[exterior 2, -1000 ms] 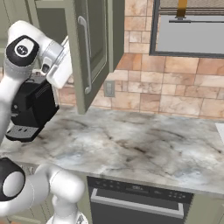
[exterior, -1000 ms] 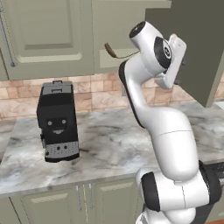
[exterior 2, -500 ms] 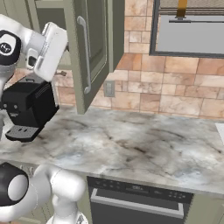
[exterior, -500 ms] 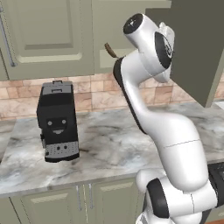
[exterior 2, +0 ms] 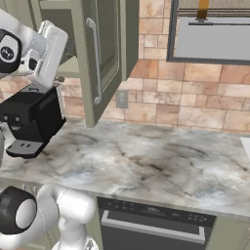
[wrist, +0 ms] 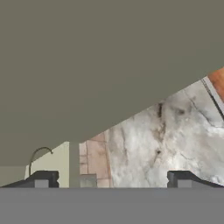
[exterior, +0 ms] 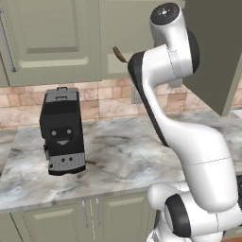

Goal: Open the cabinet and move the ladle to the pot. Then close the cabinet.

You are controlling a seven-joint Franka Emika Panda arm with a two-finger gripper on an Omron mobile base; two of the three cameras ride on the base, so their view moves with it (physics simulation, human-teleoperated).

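The cabinet [exterior 2: 100,53] door hangs wide open over the counter [exterior 2: 146,161]. A black coffee machine [exterior: 61,132] stands at the left. The ladle [exterior: 120,54] sticks out of the cabinet. The gripper [wrist: 111,178] is spread wide, holding nothing.

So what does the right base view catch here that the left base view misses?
Right base view: the open cabinet door's long silver bar handle, a steel-framed window in the brick wall, and a dark appliance front under the counter. Left base view: the ladle's curved dark handle tip poking out beside the arm, and the neighbouring closed upper cabinet. Both show the black coffee machine, the marble counter and the wall outlet.
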